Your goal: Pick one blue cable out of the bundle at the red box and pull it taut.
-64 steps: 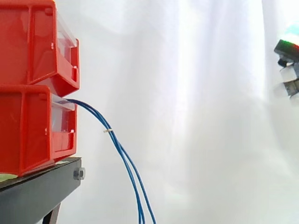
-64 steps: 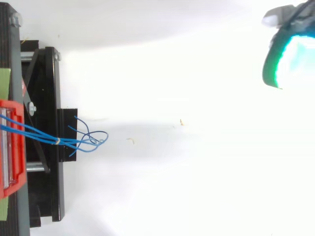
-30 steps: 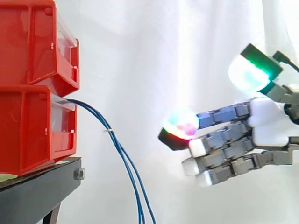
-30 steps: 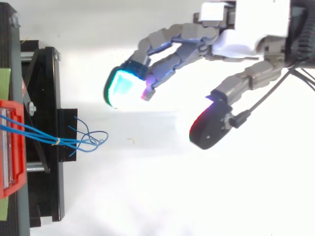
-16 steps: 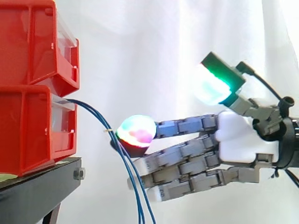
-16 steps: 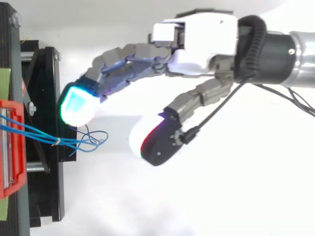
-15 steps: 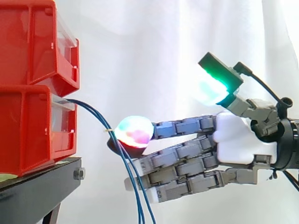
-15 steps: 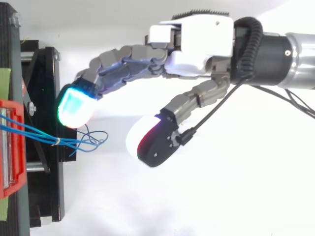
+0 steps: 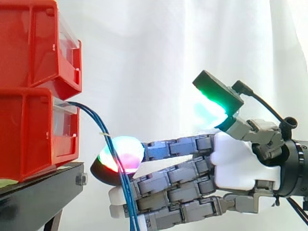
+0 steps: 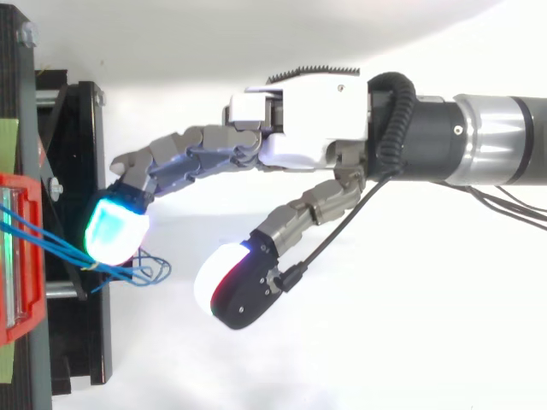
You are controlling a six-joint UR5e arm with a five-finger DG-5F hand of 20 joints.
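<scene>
Thin blue cables point(image 9: 89, 111) leave the lower red bin point(image 9: 29, 134) and hang down in a bundle bound by a pale tie point(image 9: 102, 134). My hand point(image 9: 240, 168) reaches in from the right, open, its fingers stretched towards the bundle. The cables run down across the glowing fingertip point(image 9: 120, 154) and the lower fingers. The thumb stands raised above, its green pad point(image 9: 211, 103) well away from the cables. From above, the cyan fingertip point(image 10: 115, 231) lies against the blue cables point(image 10: 53, 243) beside the red bin point(image 10: 32, 299), and the thumb pad point(image 10: 235, 286) stays apart to the right.
A second red bin point(image 9: 33, 43) is stacked on the lower one, both on a black stand point(image 9: 43, 197) at the left. The stand's bracket point(image 10: 81, 342) lies under the cable loops. A white curtain fills the background.
My hand has come in from the right, moved left and lower, and its fingers now touch the cables. The tie and bundle have shifted slightly towards the bin.
</scene>
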